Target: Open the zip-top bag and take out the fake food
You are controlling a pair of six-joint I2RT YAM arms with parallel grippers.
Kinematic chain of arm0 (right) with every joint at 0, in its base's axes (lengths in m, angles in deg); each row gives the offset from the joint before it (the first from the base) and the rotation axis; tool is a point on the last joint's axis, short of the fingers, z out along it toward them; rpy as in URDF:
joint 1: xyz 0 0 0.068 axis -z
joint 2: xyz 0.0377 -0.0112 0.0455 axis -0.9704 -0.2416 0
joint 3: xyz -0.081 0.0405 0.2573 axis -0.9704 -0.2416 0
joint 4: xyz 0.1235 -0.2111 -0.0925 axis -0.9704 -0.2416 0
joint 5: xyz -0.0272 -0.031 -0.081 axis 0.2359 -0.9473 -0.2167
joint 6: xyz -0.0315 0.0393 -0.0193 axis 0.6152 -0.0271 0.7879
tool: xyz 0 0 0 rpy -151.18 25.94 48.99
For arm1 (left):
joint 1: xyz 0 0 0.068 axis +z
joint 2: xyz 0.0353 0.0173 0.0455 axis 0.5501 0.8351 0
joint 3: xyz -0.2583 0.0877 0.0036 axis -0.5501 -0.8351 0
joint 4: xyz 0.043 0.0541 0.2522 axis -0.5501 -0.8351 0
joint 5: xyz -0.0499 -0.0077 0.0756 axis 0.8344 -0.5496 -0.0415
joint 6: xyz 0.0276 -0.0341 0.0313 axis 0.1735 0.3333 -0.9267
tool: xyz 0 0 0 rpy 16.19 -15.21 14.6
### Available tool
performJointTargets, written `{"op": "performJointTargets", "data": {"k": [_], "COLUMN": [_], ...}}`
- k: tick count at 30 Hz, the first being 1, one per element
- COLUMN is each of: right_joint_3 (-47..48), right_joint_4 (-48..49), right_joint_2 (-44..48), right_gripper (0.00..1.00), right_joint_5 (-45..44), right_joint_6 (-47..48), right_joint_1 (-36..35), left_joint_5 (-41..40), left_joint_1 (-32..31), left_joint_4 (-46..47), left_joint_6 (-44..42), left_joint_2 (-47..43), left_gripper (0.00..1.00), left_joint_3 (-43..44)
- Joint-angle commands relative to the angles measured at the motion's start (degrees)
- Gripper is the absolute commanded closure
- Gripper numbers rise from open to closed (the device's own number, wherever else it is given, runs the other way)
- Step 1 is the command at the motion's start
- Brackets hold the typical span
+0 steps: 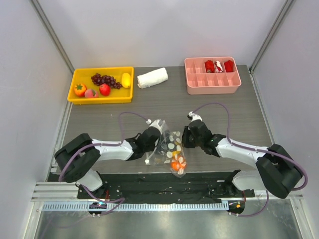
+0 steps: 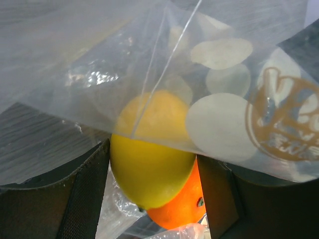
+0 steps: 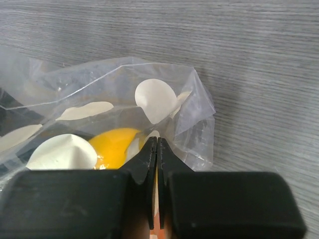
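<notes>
left gripper [image 1: 155,133] and right gripper [image 1: 185,137] low beside zip-top bag [image 1: 169,145]

Both arms reach inward, low over the table, their grippers facing each other.

The left arm [image 1: 112,148] stretches from its base at the lower left toward the middle, forearm nearly level, wrist turned in to the right. The left gripper [image 2: 152,196] has its two dark fingers [image 2: 75,199] spread wide apart, with a broad gap between them. The right arm [image 1: 239,149] mirrors it from the lower right, elbow out and wrist turned in to the left. The right gripper [image 3: 157,145] has its jaws pressed together, the black fingertips meeting in a thin vertical seam, pinched on a fold of the zip-top bag [image 3: 189,114]. The two grippers sit near each other without touching.
</notes>
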Motion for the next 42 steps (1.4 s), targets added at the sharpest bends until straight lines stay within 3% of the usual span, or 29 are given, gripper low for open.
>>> {"op": "performJointTargets", "data": {"k": [1, 5, 9, 12, 16, 18, 22, 28, 35, 39, 42], "right_joint_3": [-0.44, -1.06, 0.52, 3.42, 7.55, 8.43, 7.38, 5.1, 6.5, 7.38, 6.94], "right_joint_4": [4.88, 3.92, -1.24, -8.63, -19.1, -22.35, -23.42, -23.59, -23.33, -23.16, -18.16], "right_joint_2": [-1.43, 0.14, 2.6, 4.97, 7.53, 8.85, 14.37, 21.41, 20.19, 21.07, 23.78], "right_gripper": [0.96, 0.99, 0.99, 0.98, 0.86, 0.76, 0.61, 0.38, 0.35, 0.33, 0.19], "right_joint_5": [6.4, 5.19, 1.67, -5.59, -12.57, -12.49, -3.03, 2.11, 3.42, 4.82, 12.8], "right_joint_6": [-1.69, -1.61, 0.15, 1.29, 3.4, 4.37, 4.19, 5.07, 5.69, 6.21, 5.52], "right_joint_1": [-0.38, -0.29, -0.38, -0.38, -0.38, -0.38, -0.47, -0.47, -0.38, -0.47, -0.55], "left_joint_5": [-1.49, -1.06, -1.67, -2.19, -5.88, -5.89, -2.91, -2.19, 0.62, -15.26, -14.25], "left_joint_1": [-0.21, -0.21, -0.21, -0.21, -0.21, -0.21, -0.21, -0.21, -0.12, -0.21, -0.21], "left_joint_4": [2.58, 1.52, -0.93, -5.56, -14.78, -18.14, -26.84, -53.47, -62.53, -75.27, -66.11], "left_joint_6": [-2.11, -2.99, -3.25, -4.39, -5.54, -5.54, -3.52, -9.49, -17.76, -11.97, -10.64], "left_joint_2": [3.16, 3.95, 2.02, -3.06, -11.24, -15.64, -21.09, -25.39, -31.55, -30.07, -32.43], "left_gripper": [0.33, 0.41, 0.68, 0.82, 0.99, 1.0, 1.0, 1.0, 1.0, 1.0, 1.0], "left_joint_3": [2.9, 3.87, 3.26, 1.94, 1.32, 1.5, 4.55, 14.58, 17.66, 24.42, 21.99]}}
